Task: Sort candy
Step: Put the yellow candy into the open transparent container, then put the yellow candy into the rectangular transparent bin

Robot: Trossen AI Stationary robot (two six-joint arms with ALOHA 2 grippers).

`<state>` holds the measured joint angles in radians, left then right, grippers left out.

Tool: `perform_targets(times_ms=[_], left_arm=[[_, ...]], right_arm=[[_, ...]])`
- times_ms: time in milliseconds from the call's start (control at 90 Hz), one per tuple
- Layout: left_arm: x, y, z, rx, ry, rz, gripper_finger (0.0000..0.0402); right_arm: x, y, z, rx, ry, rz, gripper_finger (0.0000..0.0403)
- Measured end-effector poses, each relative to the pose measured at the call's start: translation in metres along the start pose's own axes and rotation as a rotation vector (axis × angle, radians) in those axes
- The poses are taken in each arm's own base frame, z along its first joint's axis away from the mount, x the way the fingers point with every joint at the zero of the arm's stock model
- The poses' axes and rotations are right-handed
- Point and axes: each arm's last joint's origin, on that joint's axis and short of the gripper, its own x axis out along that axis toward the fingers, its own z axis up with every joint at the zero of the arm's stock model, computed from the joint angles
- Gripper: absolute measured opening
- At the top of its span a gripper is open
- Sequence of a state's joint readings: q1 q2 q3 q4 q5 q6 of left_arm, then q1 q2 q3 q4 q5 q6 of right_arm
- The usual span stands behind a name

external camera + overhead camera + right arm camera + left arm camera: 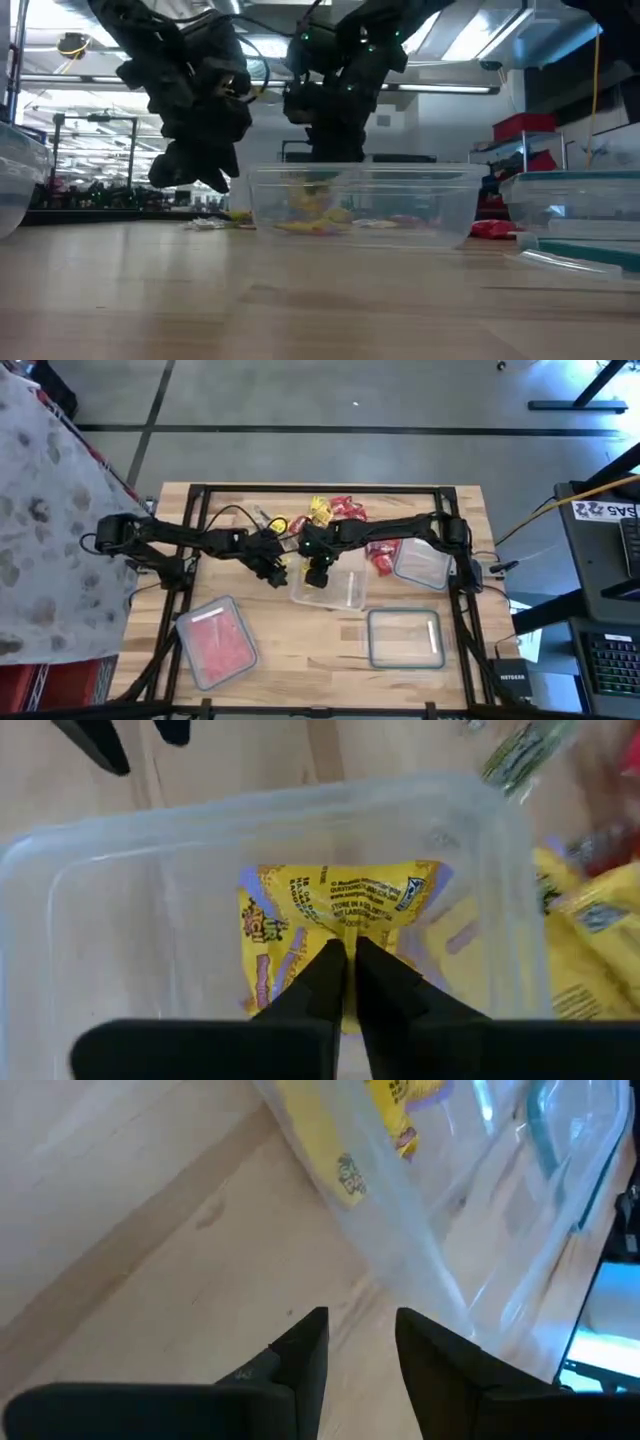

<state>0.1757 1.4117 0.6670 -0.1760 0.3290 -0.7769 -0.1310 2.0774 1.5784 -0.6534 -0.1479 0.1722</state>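
A clear container (330, 588) stands at the table's middle. My right gripper (318, 573) hangs over its far left part, shut on a yellow candy (330, 900). In the low view, yellow candy (305, 215) shows low inside the container (360, 205). My left gripper (272, 570) hovers just left of the container, above bare wood, slightly open with nothing between its fingers (300, 1355). Loose yellow candy (320, 510) and red candy (350, 510) lie on the table at the far middle. My right gripper pinches the yellow wrapper near its middle (350, 930) between its two fingers, coming from above and pointing down into the container. The wrapper creases toward the fingertips. Whether its lower part rests on the container's floor, I cannot tell.
A container holding red candy (215, 642) sits near left. A clear teal-rimmed lid lies flat near right, and an empty teal-rimmed container (405, 638) stands beside more red candy (380, 555) at the right. A black frame (190, 540) runs around the table.
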Motion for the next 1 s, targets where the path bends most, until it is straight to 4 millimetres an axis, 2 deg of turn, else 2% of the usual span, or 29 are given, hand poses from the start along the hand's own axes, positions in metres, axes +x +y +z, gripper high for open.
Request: perform_targets(times_ms=[233, 322, 433, 544, 678, 756, 822, 1000], left_arm=[[0.0, 0.0, 0.001, 0.004, -0.012, 0.007, 0.0104], [0.0, 0.0, 0.001, 0.002, -0.011, 0.008, 0.0104], [0.0, 0.001, 0.001, 0.0, -0.01, 0.009, 0.0104], [0.0, 0.001, 0.001, -0.001, -0.016, 0.013, 0.0104], [-0.001, 0.001, 0.003, -0.003, -0.032, 0.016, 0.0104], [-0.001, 0.002, 0.004, -0.013, -0.038, 0.018, 0.0104], [-0.002, 0.003, 0.005, -0.018, -0.04, 0.021, 0.0104], [-0.002, 0.004, 0.005, -0.033, -0.039, 0.02, 0.0104]], right_arm=[[0.001, 0.001, 0.001, 0.007, -0.009, 0.043, 0.0138], [-0.008, 0.0, 0.002, 0.012, -0.003, 0.067, 0.0166], [-0.042, -0.005, 0.014, 0.003, -0.055, 0.044, 0.0184], [-0.079, -0.021, 0.024, -0.013, -0.125, -0.048, 0.0188], [-0.095, -0.058, 0.029, 0.081, -0.159, -0.126, 0.0189], [-0.091, -0.078, 0.025, 0.145, -0.136, -0.117, 0.0189], [-0.079, -0.091, 0.02, 0.182, -0.1, -0.095, 0.0194], [-0.044, -0.097, 0.019, 0.225, -0.057, -0.025, 0.0243]])
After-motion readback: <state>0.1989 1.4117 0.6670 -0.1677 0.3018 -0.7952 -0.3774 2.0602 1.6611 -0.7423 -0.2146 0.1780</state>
